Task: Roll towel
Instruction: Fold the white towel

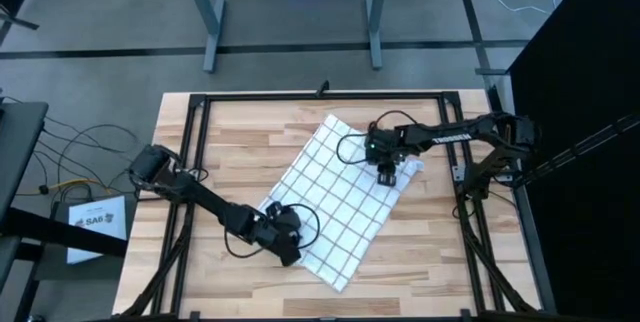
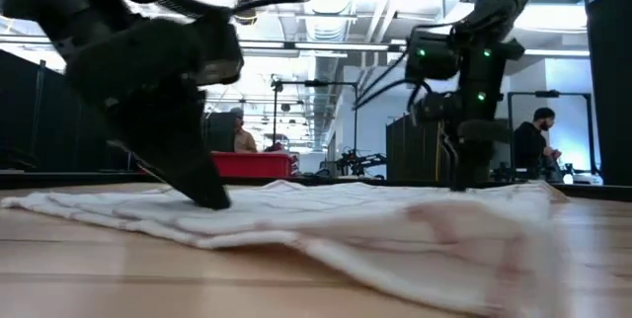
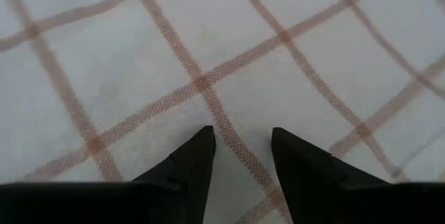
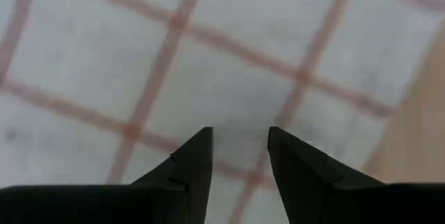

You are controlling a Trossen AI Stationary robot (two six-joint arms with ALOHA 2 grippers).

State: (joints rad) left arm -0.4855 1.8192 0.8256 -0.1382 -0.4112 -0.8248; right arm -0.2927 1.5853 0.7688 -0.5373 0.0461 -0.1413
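Observation:
The white towel [image 1: 340,197] with a dark grid lies spread flat and slantwise on the wooden table, one corner at the far side and one at the near side. It also shows in the low view [image 2: 326,219]. My left gripper [image 1: 290,249] stands at the towel's near left edge, pointing down, with its fingers a little apart over the cloth [image 3: 208,43]. My right gripper [image 1: 388,174] stands at the towel's far right edge, near the right corner. It also points down, with its fingers a little apart over the cloth [image 4: 208,64]. My left gripper comes from above, slanting down, and its fingertips [image 2: 209,198] meet the flat towel near its near left edge [image 3: 240,182]. No cloth shows between the fingers. My right gripper points down onto the towel beside its far right edge [image 4: 240,175]. Its fingertips [image 2: 464,182] reach the cloth's surface, and I see no cloth pinched between them.
Bare wood [image 1: 240,152] lies to the left of the towel and along the near side. The black frame [image 1: 190,162] runs round the table. A white printed sheet [image 1: 95,217] lies off the table to the left. People [image 2: 538,145] stand in the room behind.

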